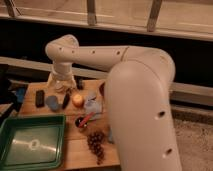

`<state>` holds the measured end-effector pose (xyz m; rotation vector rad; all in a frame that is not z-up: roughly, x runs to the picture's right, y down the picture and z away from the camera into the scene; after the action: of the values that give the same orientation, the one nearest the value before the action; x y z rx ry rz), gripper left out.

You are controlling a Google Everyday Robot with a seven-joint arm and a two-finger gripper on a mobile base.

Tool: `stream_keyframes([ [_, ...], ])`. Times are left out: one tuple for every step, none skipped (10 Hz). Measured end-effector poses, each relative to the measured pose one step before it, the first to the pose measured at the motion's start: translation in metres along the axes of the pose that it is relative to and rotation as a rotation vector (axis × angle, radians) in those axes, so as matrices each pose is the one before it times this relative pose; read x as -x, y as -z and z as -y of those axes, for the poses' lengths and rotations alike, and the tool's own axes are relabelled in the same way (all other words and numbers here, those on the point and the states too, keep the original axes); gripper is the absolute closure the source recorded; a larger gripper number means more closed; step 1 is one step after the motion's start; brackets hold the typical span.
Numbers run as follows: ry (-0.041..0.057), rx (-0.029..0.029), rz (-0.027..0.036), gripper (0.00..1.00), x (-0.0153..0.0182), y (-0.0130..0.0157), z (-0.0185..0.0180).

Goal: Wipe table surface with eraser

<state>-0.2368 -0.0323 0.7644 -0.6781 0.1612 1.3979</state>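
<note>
The white arm is covering the right of the table surface and most of a dark bowl; the gripper is hanging over the far edge; the green tray is running off bottom-left

The tray sat on the table surface, at its front left corner. Behind the tray's rear rim lay, from left to right, the eraser, a rounded blue object and a pen-like stick. A round fruit lay behind and right of the tray's rear right corner. A bunch of grapes lay right of the tray. The gripper hung farther behind the tray, beyond the blue object and stick.
</note>
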Motion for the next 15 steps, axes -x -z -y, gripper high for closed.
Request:
stream_keyframes([
  [0.02387,-0.00123,0.00414,0.22,0.01277,-0.00856,-0.01638],
  [0.02837,-0.00099,0.01412,0.22,0.01295,-0.00954,-0.01866],
  [0.02745,0.00334,0.01913,0.22,0.01396,-0.01202,-0.01522],
  [0.01806,0.00509,0.01026,0.22,0.00892,-0.00936,-0.00922],
  [0.02450,0.00935,0.00679,0.22,0.00948,-0.01133,-0.01387],
  [0.02775,0.01090,0.00583,0.22,0.01035,-0.01161,-0.01598],
  [0.02323,0.01802,-0.00647,0.22,0.00647,-0.01085,-0.01177],
  [0.01123,0.00839,-0.00248,0.22,0.00312,-0.00493,-0.00483],
  [0.00686,0.00577,-0.00177,0.22,0.00217,-0.00326,-0.00311],
  [-0.00090,-0.00029,0.00074,0.22,0.00027,0.00067,0.00070],
  [-0.00019,-0.00093,-0.00094,0.22,-0.00053,-0.00037,0.00070],
  [-0.00194,0.00071,0.00454,0.22,-0.00018,0.00036,0.00042],
  [-0.01352,0.04034,0.01034,0.22,-0.00471,-0.00354,-0.00165],
  [-0.00035,0.06366,0.00353,0.22,-0.00396,-0.00547,-0.00292],
  [0.01402,0.10138,0.00353,0.22,-0.00408,-0.00662,-0.00503],
])
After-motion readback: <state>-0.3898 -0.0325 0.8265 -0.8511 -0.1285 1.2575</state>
